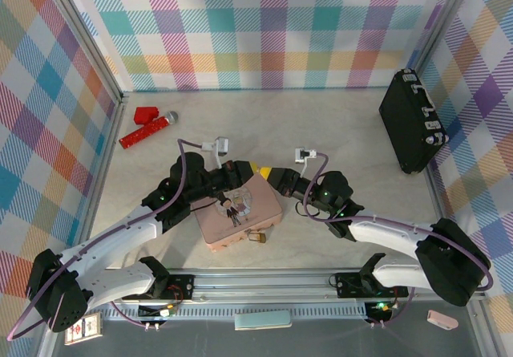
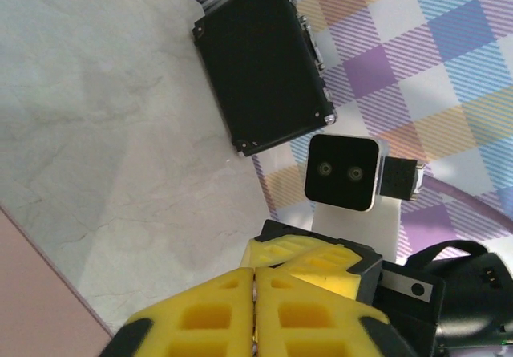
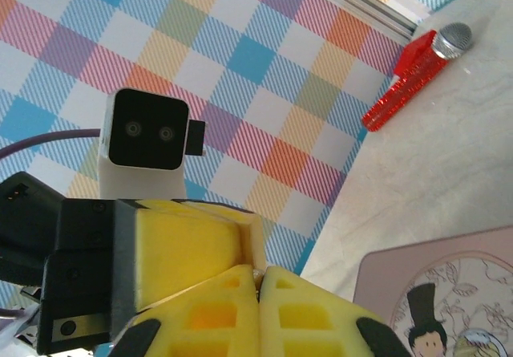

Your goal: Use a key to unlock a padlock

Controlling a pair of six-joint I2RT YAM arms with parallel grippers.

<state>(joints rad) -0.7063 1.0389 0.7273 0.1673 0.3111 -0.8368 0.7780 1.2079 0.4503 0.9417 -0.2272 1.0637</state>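
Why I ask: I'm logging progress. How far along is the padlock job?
Done: nothing visibly; the padlock lies at the pink tin's near edge, apart from both grippers. In hand: the left gripper and right gripper are shut, tips meeting above the tin's far corner; whether either pinches the key is too small to tell. Remaining: bringing the key to the padlock, inserting, turning.

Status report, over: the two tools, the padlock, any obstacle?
Left tool shut, right tool shut, tips together above far edge of pink tin. Padlock at tin's near edge, untouched. Nothing lies over it.
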